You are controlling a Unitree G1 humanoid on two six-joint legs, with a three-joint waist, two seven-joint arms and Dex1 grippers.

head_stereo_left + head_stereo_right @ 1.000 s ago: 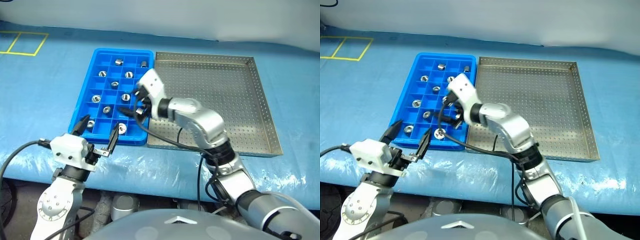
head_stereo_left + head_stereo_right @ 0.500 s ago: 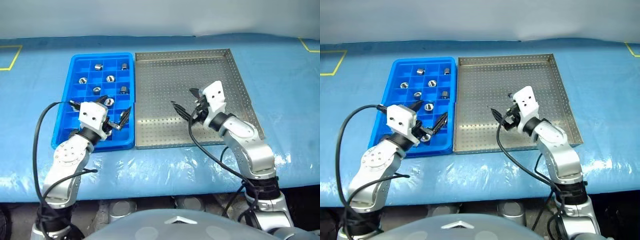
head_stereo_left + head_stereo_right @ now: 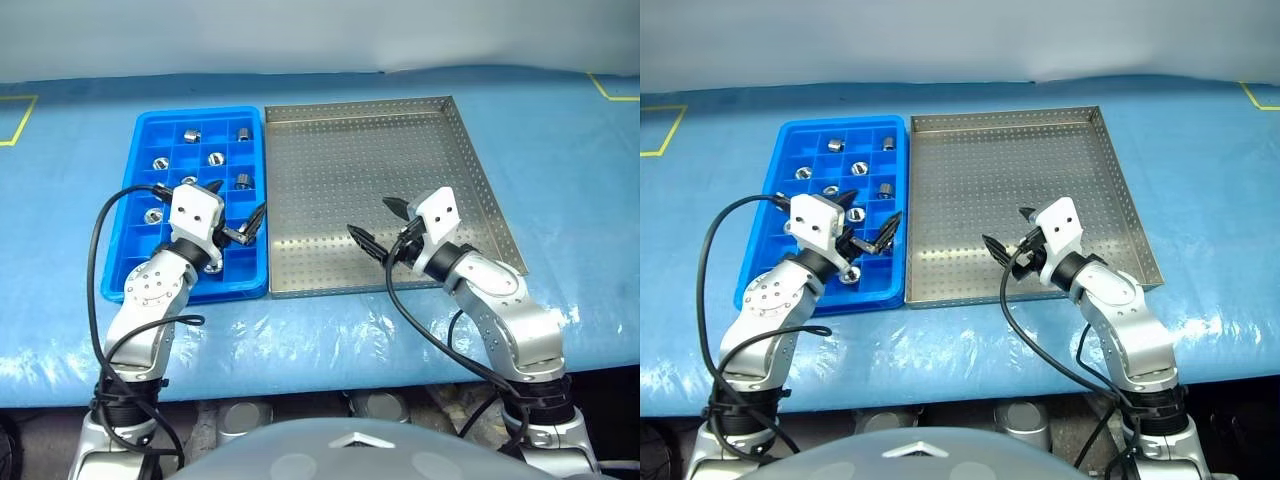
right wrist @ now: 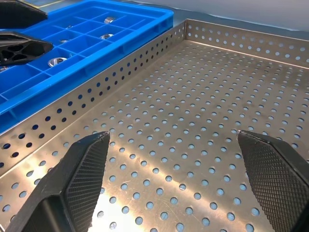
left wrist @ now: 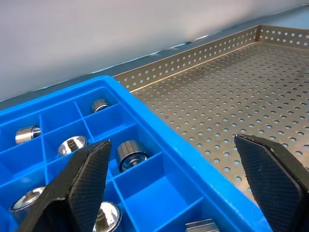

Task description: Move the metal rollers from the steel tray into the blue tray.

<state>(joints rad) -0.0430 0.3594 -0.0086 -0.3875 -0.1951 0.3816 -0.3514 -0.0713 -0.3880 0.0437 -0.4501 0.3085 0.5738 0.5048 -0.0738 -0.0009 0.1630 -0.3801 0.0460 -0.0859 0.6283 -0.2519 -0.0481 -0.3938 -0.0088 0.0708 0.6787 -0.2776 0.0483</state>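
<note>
The blue tray [image 3: 240, 285] lies on the left, with several metal rollers [image 3: 215, 158] sitting in separate cells, mostly in its far half. Against its right side lies the steel tray [image 3: 380, 150], whose perforated floor is bare. My left gripper [image 3: 238, 198] hovers open over the blue tray's near right cells, with nothing between its fingers. In the left wrist view a roller [image 5: 130, 153] lies just ahead of the left gripper [image 5: 170, 140]. My right gripper [image 3: 370, 217] stands open and empty over the steel tray's near middle. The right wrist view looks past the right gripper [image 4: 172, 134] over bare perforated metal.
Both trays rest on a blue table cover [image 3: 560, 150] with yellow tape marks [image 3: 18, 118] at the far corners. The table's front edge [image 3: 330, 375] runs just below the trays. Black cables [image 3: 420, 325] loop from both wrists.
My right gripper has swung from over the blue tray to the steel tray's near middle. My left gripper has come forward over the blue tray. Both stayed open. The camera view has shifted.
</note>
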